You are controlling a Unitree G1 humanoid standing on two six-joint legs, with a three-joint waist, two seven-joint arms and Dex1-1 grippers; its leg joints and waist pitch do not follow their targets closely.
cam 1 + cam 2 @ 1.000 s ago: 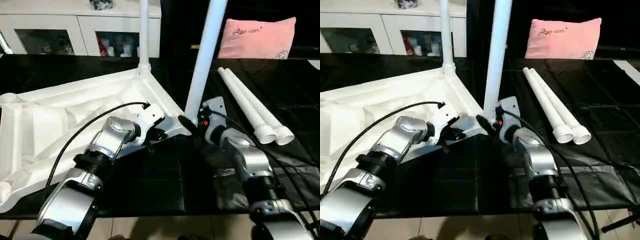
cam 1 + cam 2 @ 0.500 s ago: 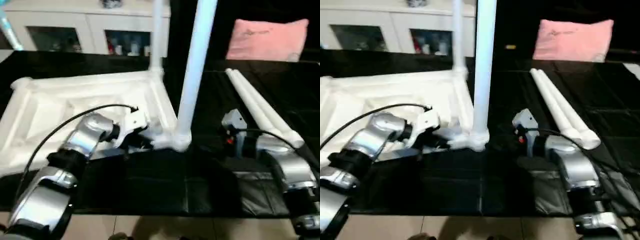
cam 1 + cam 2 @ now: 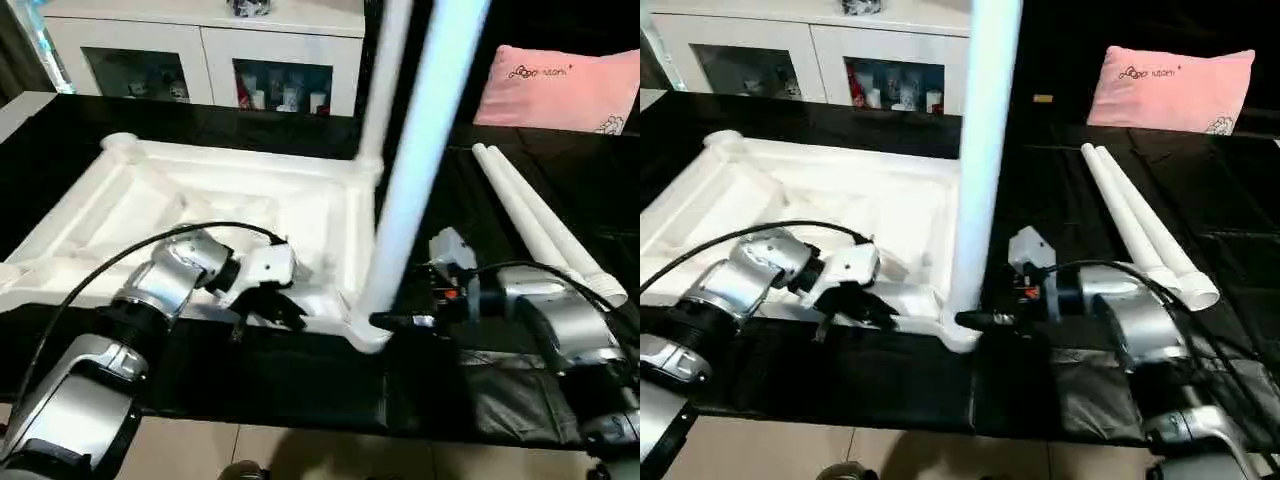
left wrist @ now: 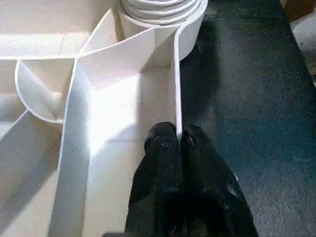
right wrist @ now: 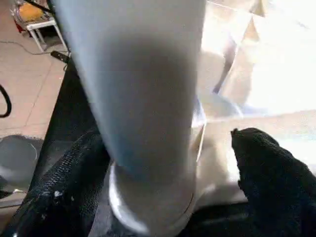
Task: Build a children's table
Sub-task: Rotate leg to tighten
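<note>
Upright leg straddled at its base by the right tool

The leg (image 3: 980,170) is stood in the near corner socket of the upturned tabletop (image 3: 200,200) on the desk; the right tool (image 5: 163,192) is spread around it, ungripped, while the left tool (image 4: 178,143) is pinched on the tabletop's rim.

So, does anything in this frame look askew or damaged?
Nothing looks damaged. The tabletop lies underside up, two legs stand in corner sockets, and two spare legs lie side by side on the black cloth.
</note>
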